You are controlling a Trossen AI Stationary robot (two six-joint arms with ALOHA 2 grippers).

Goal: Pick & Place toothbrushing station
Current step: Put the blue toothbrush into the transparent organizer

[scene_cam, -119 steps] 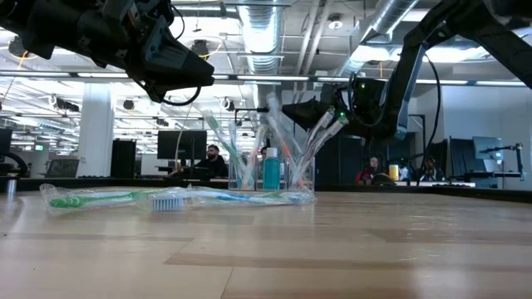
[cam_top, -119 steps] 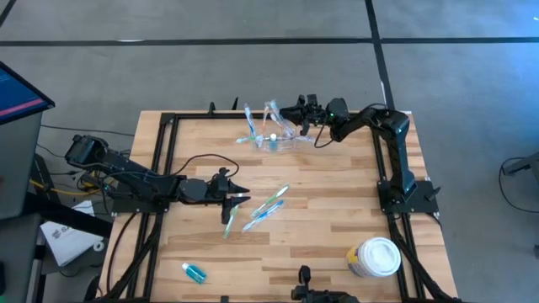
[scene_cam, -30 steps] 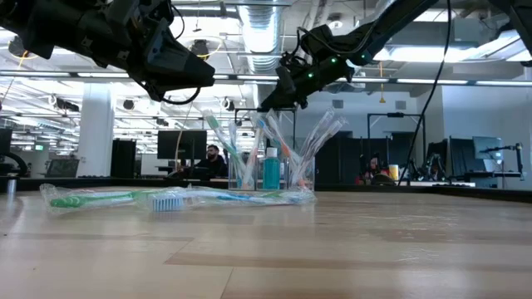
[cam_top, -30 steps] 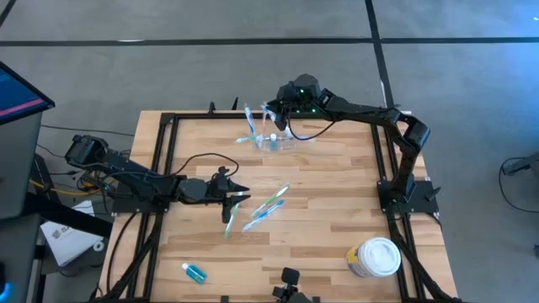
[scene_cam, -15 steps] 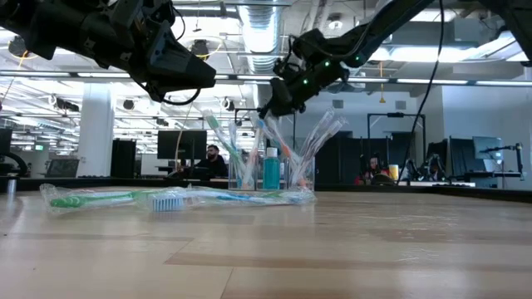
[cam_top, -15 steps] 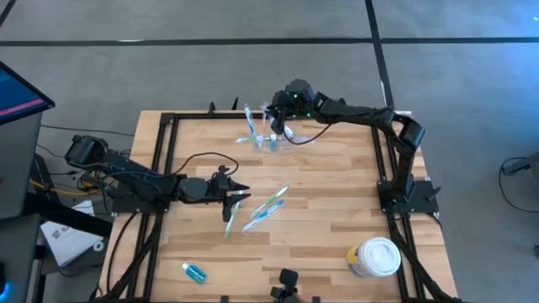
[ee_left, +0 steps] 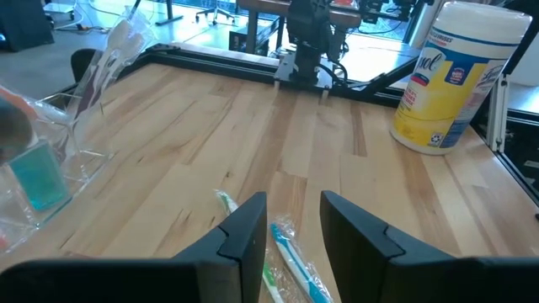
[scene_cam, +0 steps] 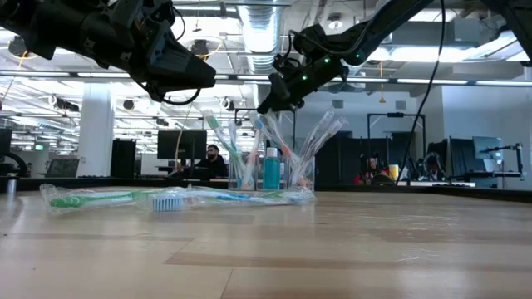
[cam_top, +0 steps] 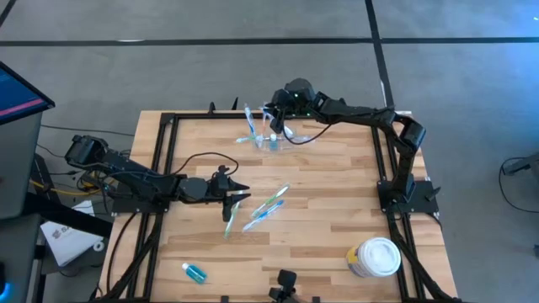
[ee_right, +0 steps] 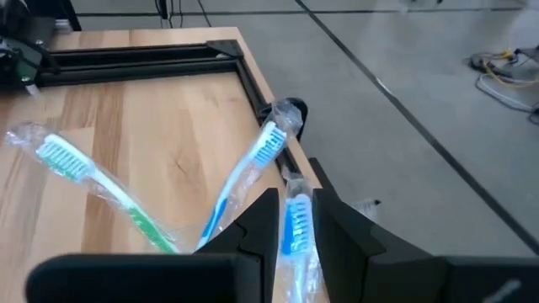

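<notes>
Around your wooden table (cam_top: 320,194) you have a grey floor (cam_top: 168,67) crossed by dark lines, and a screen (cam_top: 18,88) showing blue and pink at the left edge. Look level across the table and you see an open hall: exposed silver ducts (scene_cam: 259,33) and pipes overhead, long strip lights (scene_cam: 432,80), a white column (scene_cam: 98,124), dark monitors (scene_cam: 179,145) on desks, and a person (scene_cam: 214,158) seated far behind.
</notes>
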